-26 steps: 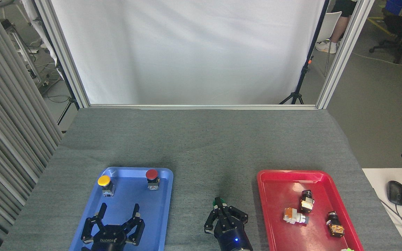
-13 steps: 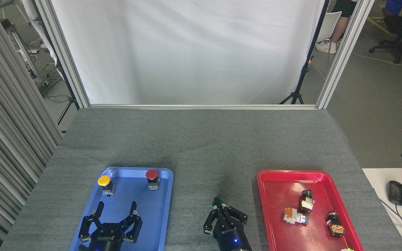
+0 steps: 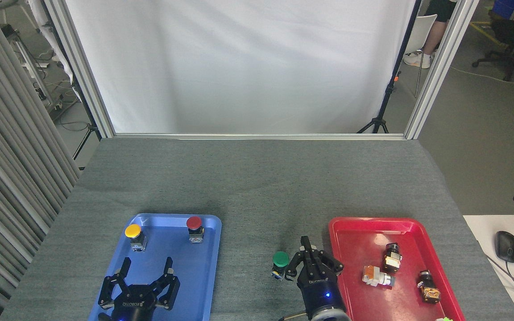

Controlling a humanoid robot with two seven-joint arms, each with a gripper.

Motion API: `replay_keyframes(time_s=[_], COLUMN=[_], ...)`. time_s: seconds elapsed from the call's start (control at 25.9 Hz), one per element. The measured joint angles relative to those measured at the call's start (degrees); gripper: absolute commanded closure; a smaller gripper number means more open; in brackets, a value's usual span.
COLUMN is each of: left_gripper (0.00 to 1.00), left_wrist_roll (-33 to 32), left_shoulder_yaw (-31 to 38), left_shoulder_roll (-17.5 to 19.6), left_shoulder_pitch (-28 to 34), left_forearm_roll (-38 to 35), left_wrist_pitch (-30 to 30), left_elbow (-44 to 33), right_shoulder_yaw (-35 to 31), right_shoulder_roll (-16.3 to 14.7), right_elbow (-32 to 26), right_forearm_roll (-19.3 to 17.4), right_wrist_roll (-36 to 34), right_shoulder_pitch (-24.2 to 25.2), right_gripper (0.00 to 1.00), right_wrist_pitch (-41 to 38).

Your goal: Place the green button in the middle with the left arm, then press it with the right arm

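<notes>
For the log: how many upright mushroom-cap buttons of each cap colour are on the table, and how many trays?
Yellow-capped button: 1
Red-capped button: 1
Green button: 1
Trays: 2, the blue tray and the red tray
Total: 5

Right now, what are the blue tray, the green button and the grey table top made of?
The blue tray looks like smooth moulded plastic: rounded corners and a soft sheen. The green button seems to have a glossy plastic cap on a black-and-silver body with yellow and blue bits; whether the silver is metal I cannot tell. The table top looks like matte grey felt or carpet, fuzzy and not shiny.
</notes>
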Motion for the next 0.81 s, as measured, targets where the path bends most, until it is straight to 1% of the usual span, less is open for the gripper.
replay_keyframes(time_s=[0.15, 0.31, 0.46, 0.62, 0.81], left_gripper=[0.01, 0.01, 0.01, 0.01, 0.01], left_wrist_roll=[-0.05, -0.05, -0.04, 0.05, 0.07], left_shoulder_yaw=[-0.01, -0.01, -0.01, 0.00, 0.00], left_shoulder_roll=[0.03, 0.08, 0.13, 0.12, 0.11], left_shoulder_pitch=[0.13, 0.03, -0.05, -0.11, -0.11], left_forearm_roll=[-0.05, -0.26, -0.32, -0.26, -0.19], left_wrist_pitch=[-0.13, -1.75, -2.46, -2.56, -2.57], left_elbow=[-0.29, -0.61, -0.66, -0.57, -0.46], right_shoulder_yaw=[-7.10, -14.72, -19.94, -22.49, -23.56], right_shoulder_roll=[-0.54, -2.08, -3.66, -4.70, -5.51], right_elbow=[-2.78, -5.35, -8.54, -12.34, -14.84], right_forearm_roll=[-0.11, -0.19, -0.25, -0.87, -2.74], right_wrist_roll=[-2.33, -4.20, -4.64, -4.81, -4.63], right_shoulder_pitch=[2.96, 6.75, 10.16, 12.92, 14.98], right_gripper=[0.00, 0.00, 0.00, 0.00, 0.00], right_wrist_pitch=[-3.94, -9.15, -11.20, -11.62, -11.67])
